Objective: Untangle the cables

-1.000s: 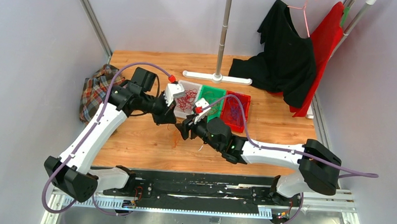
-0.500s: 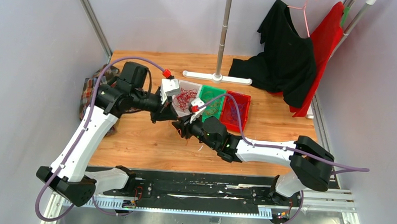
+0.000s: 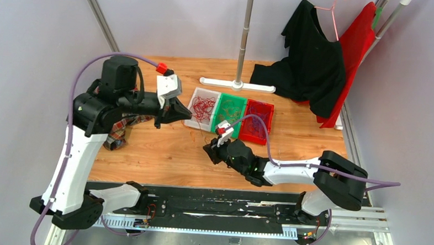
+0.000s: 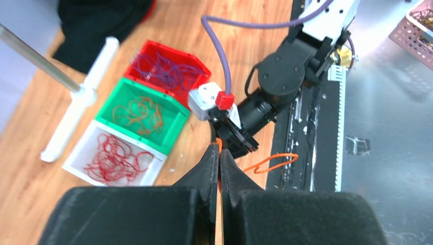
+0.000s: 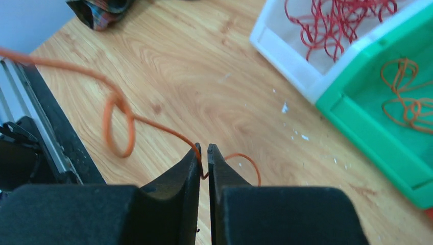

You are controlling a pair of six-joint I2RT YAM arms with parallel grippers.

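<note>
One orange cable [image 5: 118, 108] runs between my two grippers above the wooden table. My left gripper [image 4: 219, 153] is raised left of the bins and shut on one end, and a loop of the orange cable [image 4: 270, 161] hangs past its tips. My right gripper [image 5: 204, 155] is low over the table with its jaws pinched on the same cable. In the top view the left gripper [image 3: 186, 111] is above and left of the right gripper [image 3: 209, 151]. Red cables [image 3: 204, 106] lie in the white bin, orange cables [image 3: 230, 111] in the green bin, purple cables [image 3: 257, 119] in the red bin.
The white bin [image 3: 195, 120], green bin [image 3: 221, 127] and red bin [image 3: 254, 139] stand side by side mid-table. A plaid cloth [image 3: 117, 133] lies at the left edge. A pole on a white base [image 3: 236, 84] and black clothing [image 3: 311, 66] are at the back.
My right gripper closed on the orange cable and drew back toward the near edge. My left arm rose with the cable still pinched.
</note>
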